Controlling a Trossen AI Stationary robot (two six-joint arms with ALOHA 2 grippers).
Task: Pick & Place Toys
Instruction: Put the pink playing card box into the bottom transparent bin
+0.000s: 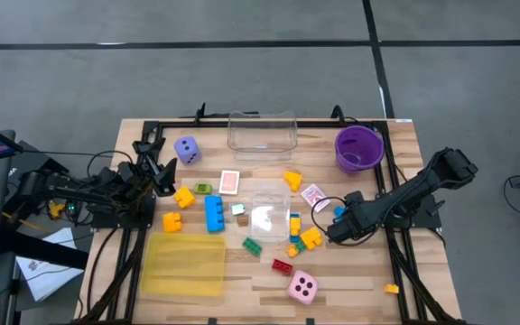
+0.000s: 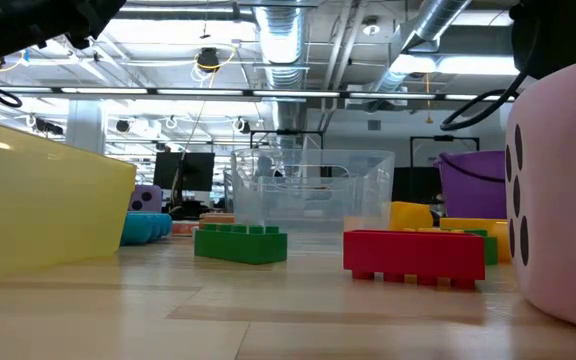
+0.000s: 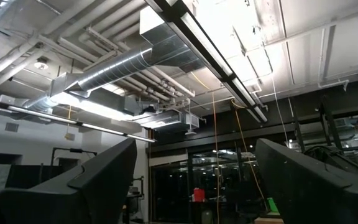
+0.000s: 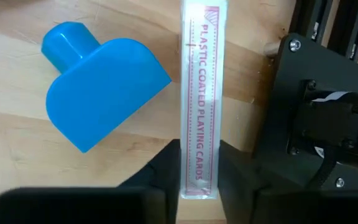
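Note:
My right gripper (image 1: 334,229) stands at the table's right, pointing steeply down, shut on a slim playing-card box (image 4: 199,93) printed "plastic coated playing cards". A blue shape (image 4: 101,93) lies on the wood right beside the box. Another card pack (image 1: 314,196) and a card (image 1: 230,181) lie flat nearby. Loose bricks lie around the middle: blue (image 1: 214,214), yellow (image 1: 311,237), green (image 1: 253,245), red (image 1: 283,266). My left gripper (image 1: 158,168) waits open at the table's left edge, tipped upward, with nothing between its fingers (image 3: 98,186). My right gripper pinches the card box by its two broad faces, at the end nearest the wrist (image 4: 199,171), between its two fingers (image 4: 165,177). The fingers come from above, slanting down, and lie along the box. Its narrow printed side faces the camera. Whether it rests on the table, I cannot tell.
A clear box (image 1: 262,133) and a purple bowl (image 1: 359,147) stand at the far edge. A smaller clear box (image 1: 269,215) sits mid-table and a yellow tray (image 1: 185,264) at near left. A pink die (image 1: 303,287) lies near the front, a purple die (image 1: 186,149) at far left.

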